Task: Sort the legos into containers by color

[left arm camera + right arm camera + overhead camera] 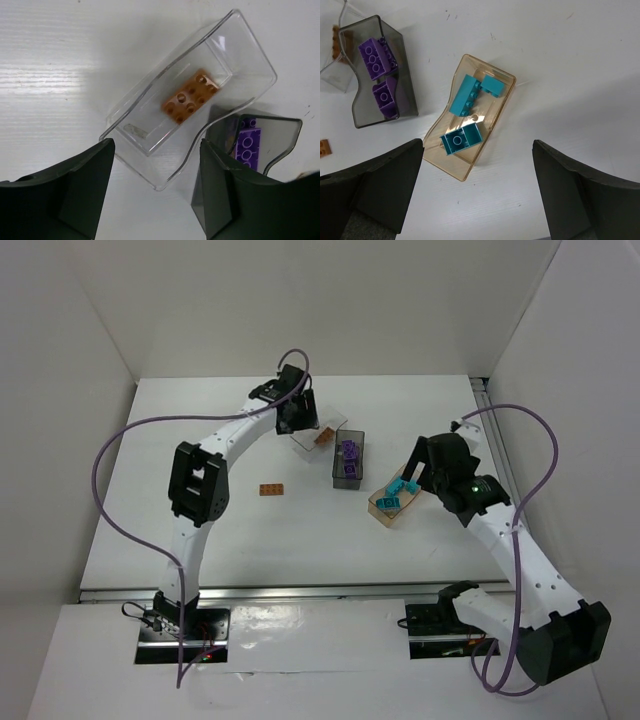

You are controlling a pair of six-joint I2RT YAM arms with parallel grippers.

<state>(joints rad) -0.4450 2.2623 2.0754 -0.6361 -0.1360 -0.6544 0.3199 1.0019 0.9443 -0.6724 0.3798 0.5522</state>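
Observation:
My left gripper (297, 422) is open and empty, low over the near corner of the clear tray (150, 105), which holds one orange brick (191, 96). The dark grey tray (348, 478) beside it holds purple bricks (373, 59). The tan tray (497, 107) holds three teal bricks (462, 139). My right gripper (477, 190) is open and empty, above the table just near of the tan tray. One loose orange brick (270, 489) lies on the table left of the trays.
The trays stand close together mid-table, the clear one (308, 443) touching the dark one's far corner. White walls enclose the table on three sides. Purple cables loop over both arms.

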